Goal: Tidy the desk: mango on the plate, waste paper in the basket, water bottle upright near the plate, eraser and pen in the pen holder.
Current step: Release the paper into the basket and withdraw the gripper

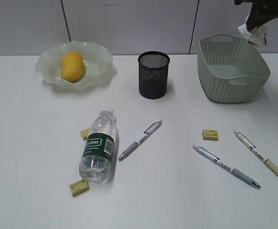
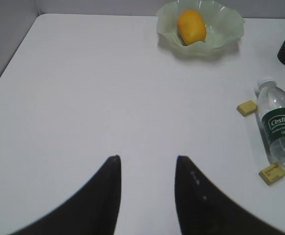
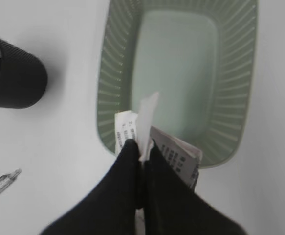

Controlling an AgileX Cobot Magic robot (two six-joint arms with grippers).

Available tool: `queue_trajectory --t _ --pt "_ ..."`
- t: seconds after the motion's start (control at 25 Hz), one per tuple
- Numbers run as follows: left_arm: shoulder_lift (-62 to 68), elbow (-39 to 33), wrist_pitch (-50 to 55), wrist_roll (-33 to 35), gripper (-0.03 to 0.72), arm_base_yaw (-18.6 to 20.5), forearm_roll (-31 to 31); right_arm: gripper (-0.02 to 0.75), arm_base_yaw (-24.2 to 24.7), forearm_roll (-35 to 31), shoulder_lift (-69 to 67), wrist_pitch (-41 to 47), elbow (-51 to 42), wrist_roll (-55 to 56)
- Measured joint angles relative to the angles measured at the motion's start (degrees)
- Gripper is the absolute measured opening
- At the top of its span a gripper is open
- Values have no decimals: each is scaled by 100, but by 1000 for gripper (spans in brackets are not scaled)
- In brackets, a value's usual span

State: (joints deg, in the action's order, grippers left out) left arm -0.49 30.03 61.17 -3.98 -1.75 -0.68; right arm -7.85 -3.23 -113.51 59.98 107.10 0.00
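We judge the waste-paper step is in hand: our right gripper point(image 3: 141, 147), jaws pinched on the waste paper point(image 3: 154, 139), hangs above the basket point(image 3: 114, 73), over its near rim, so next it should shift further over the basket's hollow and let go. The paper is a crumpled white scrap with fine print; our left gripper point(image 2: 147, 161) hangs open and empty.

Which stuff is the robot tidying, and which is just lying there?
Tidying: mango on plate; waste paper in right gripper over basket; water bottle; pen holder; three erasers; three pens.
Just lying there: nothing.
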Motion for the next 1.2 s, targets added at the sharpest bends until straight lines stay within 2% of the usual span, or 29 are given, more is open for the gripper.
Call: queue_trajectory --t 0.24,0.36,0.6,0.72,0.84,1.0,1.2 --pt "0 0 0 0 254 0 0 21 74 101 -148 -495 0 30" --pt "0 0 0 0 241 0 0 70 81 229 -249 -740 6 35" --pt "0 0 0 0 239 0 37 277 100 272 -660 -1117 19 39" --pt "0 0 0 0 239 0 36 445 100 272 -717 -1266 19 49" --pt "0 0 0 0 239 0 0 559 100 272 -717 -1274 19 121" --pt "0 0 0 0 239 0 0 568 100 323 -722 -846 186 147" --pt "0 0 0 0 239 0 32 501 100 287 -722 613 795 154"
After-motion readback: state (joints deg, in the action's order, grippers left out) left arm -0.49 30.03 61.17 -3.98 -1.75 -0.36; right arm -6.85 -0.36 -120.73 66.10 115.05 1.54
